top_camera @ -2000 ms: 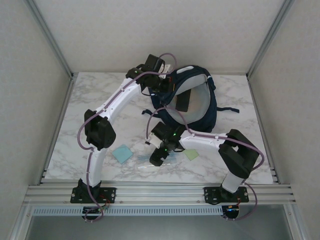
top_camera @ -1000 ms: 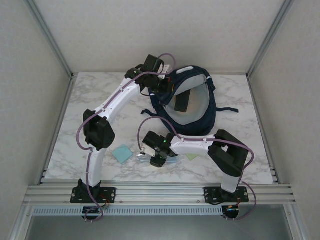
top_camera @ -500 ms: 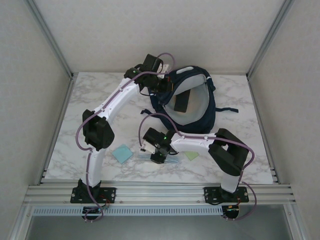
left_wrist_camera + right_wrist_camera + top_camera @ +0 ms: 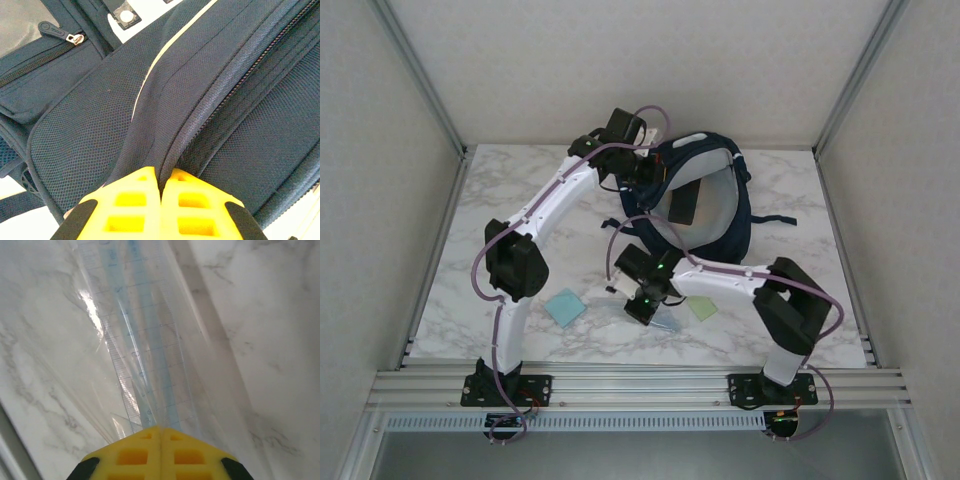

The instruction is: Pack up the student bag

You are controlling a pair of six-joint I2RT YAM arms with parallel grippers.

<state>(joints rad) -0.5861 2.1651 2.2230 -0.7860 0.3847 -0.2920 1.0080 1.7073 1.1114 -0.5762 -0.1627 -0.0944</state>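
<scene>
The right gripper (image 4: 160, 429), pinched shut on the clear plastic ruler pack (image 4: 145, 355), should lift slowly toward the dark blue cloth backpack (image 4: 90, 125) that the left gripper (image 4: 161, 172) grips by its edge.

I'm looking at a white marble-patterned tabletop (image 4: 490, 210). The student bag (image 4: 725, 215) lies toward its far edge, right of the middle. Along the near edge lie a pale blue square sheet (image 4: 565, 307) left of centre, a pale green square sheet (image 4: 702, 309) further right, and between them a clear sleeve (image 4: 668, 322) with a ruler (image 4: 145, 355) inside.
</scene>
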